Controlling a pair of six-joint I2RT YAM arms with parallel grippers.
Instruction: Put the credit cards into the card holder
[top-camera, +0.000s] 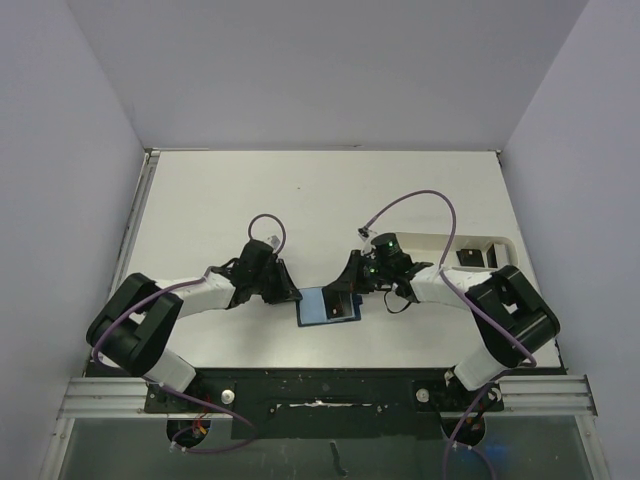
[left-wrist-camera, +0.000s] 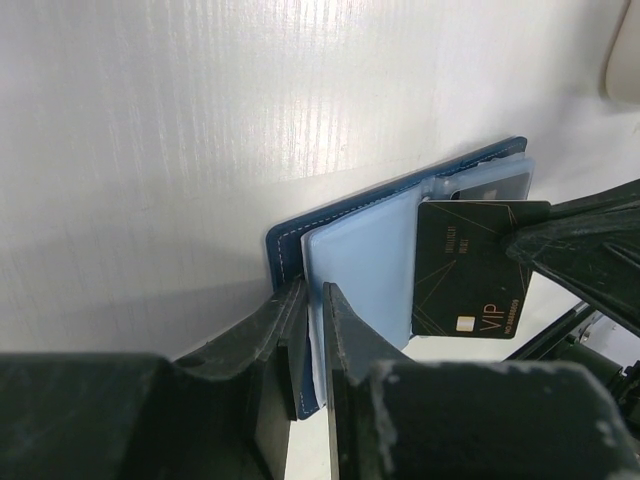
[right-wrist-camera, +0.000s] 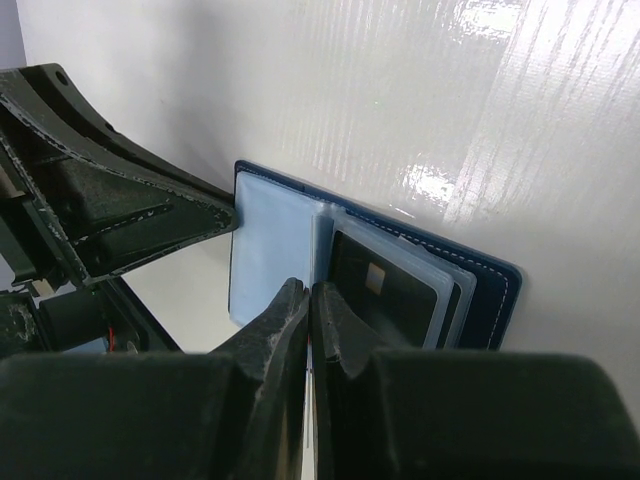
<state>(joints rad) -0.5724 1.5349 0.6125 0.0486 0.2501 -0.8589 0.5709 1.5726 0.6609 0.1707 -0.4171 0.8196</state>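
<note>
1. We see a white table (top-camera: 300, 190) from above, closed in by pale walls (top-camera: 70, 150) on the left, far and right sides.
2. A long white tray (top-camera: 505, 245) lies at the right, behind the right arm, with 2 dark cards (top-camera: 467, 257) in it, well apart from the middle.
3. A purple cable (top-camera: 420, 200) arches above the right arm, and a smaller loop rises over the left wrist.
4. The card holder (top-camera: 325, 308) lies open and flat near the front edge, between the 2 grippers, its pale blue pockets facing up.
5. The left gripper (left-wrist-camera: 312, 300) is pinching the card holder's left edge, the pale pocket leaf only, not the navy cover.
6. The right gripper (right-wrist-camera: 308, 295) has its fingers pressed together on a black card (left-wrist-camera: 470, 270) marked VIP, held over the right half of the card holder.
7. The card's left edge overlaps the pale blue leaf; we cannot tell whether it has entered a pocket.
8. Another dark card (right-wrist-camera: 390, 285) already sits inside a clear pocket on the right side.
9. The 2 grippers crowd the card holder from both sides, leaving little room between them.
10. The far half of the table is bare, as is the strip to the left.
</note>
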